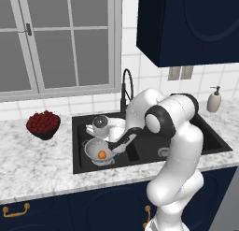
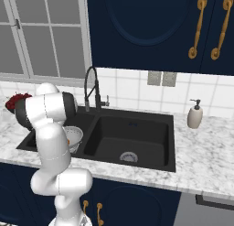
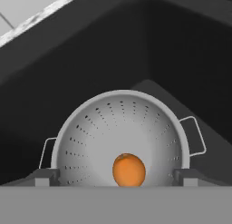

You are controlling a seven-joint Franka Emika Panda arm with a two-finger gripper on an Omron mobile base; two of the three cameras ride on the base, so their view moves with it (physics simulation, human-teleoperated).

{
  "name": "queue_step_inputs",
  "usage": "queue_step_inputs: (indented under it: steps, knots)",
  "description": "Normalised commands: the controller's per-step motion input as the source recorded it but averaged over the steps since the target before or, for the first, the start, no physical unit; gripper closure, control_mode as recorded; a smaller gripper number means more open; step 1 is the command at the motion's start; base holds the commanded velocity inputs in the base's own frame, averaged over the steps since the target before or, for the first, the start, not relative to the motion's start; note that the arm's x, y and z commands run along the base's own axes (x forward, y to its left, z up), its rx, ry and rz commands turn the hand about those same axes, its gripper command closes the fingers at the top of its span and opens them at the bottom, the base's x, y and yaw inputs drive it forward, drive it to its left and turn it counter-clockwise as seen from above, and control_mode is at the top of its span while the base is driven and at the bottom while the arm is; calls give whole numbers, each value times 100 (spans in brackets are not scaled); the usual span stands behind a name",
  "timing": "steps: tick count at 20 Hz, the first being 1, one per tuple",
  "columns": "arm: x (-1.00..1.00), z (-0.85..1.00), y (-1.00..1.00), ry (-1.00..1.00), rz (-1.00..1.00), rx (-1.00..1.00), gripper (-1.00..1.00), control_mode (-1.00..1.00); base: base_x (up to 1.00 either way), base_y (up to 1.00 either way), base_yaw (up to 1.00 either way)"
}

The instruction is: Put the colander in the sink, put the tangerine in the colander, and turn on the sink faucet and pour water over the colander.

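Observation:
The white-grey perforated colander (image 3: 122, 137) stands in the left basin of the black sink (image 1: 77, 150). The orange tangerine (image 3: 129, 170) lies inside it, near the bottom. My gripper (image 3: 115, 177) hangs open just above the colander, its fingertips (image 3: 44, 176) spread wide on either side of the fruit and touching nothing. In the left base view the colander (image 1: 93, 149) with the tangerine (image 1: 101, 154) sits below my hand. The right base view shows the colander (image 2: 76, 134) partly behind my arm. The black gooseneck sink faucet (image 1: 126, 85) rises behind the sink; no water runs from it.
A dark bowl of red berries (image 1: 43, 124) stands on the marble counter left of the sink. A beige soap dispenser (image 1: 214, 100) is at the back right. The right basin (image 2: 132, 133) holds nothing. Dark blue cabinets hang above the counter on the right.

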Motion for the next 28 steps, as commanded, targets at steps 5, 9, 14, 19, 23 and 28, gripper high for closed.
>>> queue_step_inputs:
  steps: [5,9,14,19,23,28]
  knots:
    - [-8,100,0,28,3,0,-100,-100,0,0,0]
    - [-31,100,0,25,1,0,-100,-100,0,0,0]
    - [-34,100,0,25,1,0,-100,-100,0,0,0]
    - [-50,94,-1,3,2,0,-100,-100,0,0,0]
    - [-51,52,-36,-44,0,15,-100,-100,0,0,0]
    - [-24,50,-76,-21,7,19,-100,-100,0,0,0]
